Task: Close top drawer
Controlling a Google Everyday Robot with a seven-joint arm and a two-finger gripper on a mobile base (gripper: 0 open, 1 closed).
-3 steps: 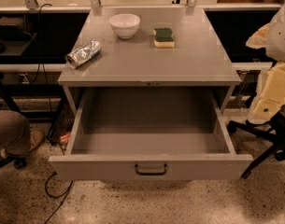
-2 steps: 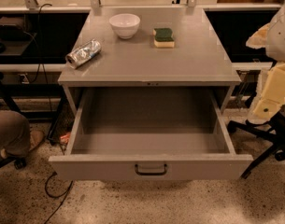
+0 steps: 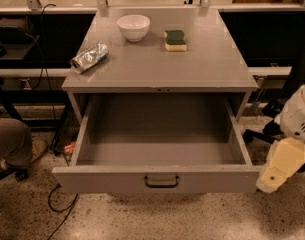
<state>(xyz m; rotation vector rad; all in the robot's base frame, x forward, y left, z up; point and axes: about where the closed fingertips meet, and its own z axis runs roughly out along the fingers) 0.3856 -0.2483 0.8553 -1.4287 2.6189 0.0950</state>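
Observation:
The top drawer (image 3: 102, 180) is a wide grey metal drawer, pulled far out of the grey cabinet toward me. Its inside is empty. A dark loop handle (image 3: 161, 182) sits at the centre of its front panel. My gripper (image 3: 281, 168) shows as a cream-coloured end piece under a white arm link (image 3: 298, 115) at the right edge. It hangs just right of the drawer's front right corner, at about the height of the front panel. I cannot tell whether it touches the panel.
On the cabinet top (image 3: 202, 69) stand a white bowl (image 3: 133, 27), a green and yellow sponge (image 3: 175, 39) and a crumpled silver can (image 3: 89, 57). A person's leg and shoe (image 3: 14, 146) are at the left. Cables (image 3: 59, 206) lie on the speckled floor.
My arm has come down at the right side, so the gripper is now lower and close to the drawer's front right corner. The drawer has not moved.

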